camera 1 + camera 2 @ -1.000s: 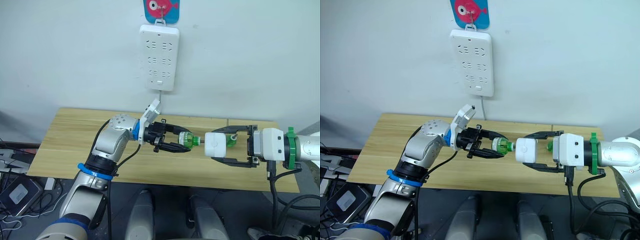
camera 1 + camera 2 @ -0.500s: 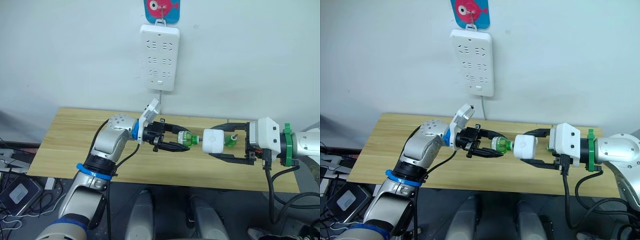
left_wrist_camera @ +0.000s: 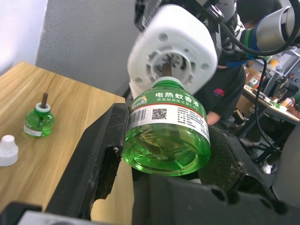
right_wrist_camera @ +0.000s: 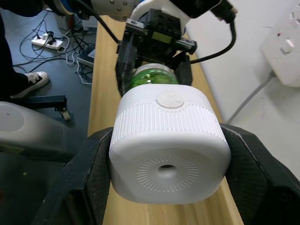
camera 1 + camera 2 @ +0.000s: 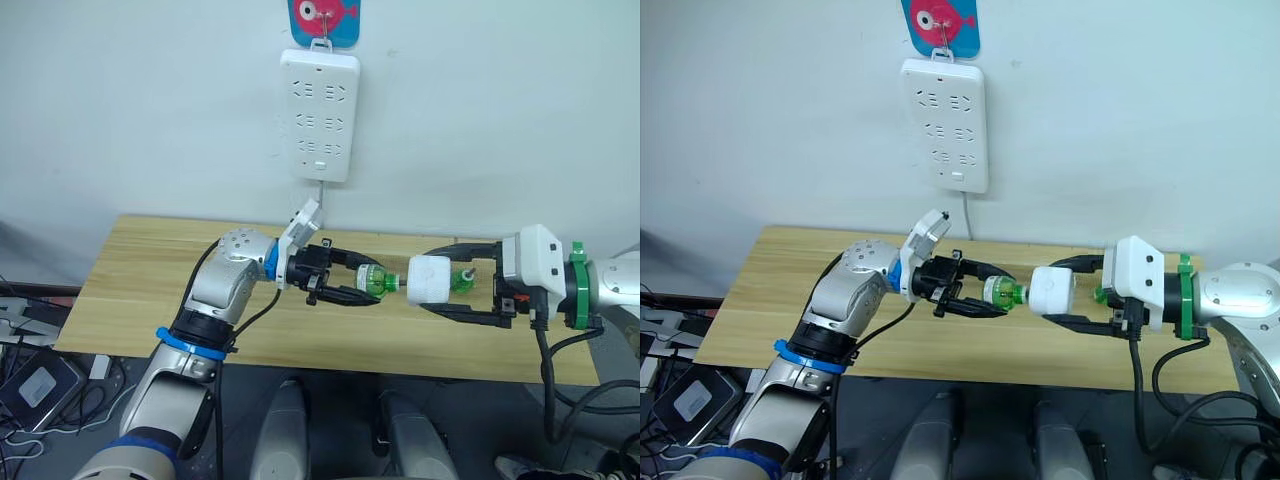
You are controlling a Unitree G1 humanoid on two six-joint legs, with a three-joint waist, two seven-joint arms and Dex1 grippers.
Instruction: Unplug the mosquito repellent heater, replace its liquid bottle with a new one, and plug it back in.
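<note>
My left gripper is shut on a green liquid bottle, held sideways above the wooden table. The bottle's neck points at the underside of the white mosquito repellent heater, which my right gripper is shut on. In the left wrist view the bottle has its wick right at the central opening of the heater. The right wrist view looks at the vent hole in the top of the heater, with the bottle behind it.
A white power strip hangs on the wall above the table's back edge. A second green bottle and a small white cap stand on the table beyond my right gripper. A person in dark clothes is in the background.
My right arm has shifted and turned slightly, keeping the heater at the bottle's neck. The left arm and bottle have held still.
</note>
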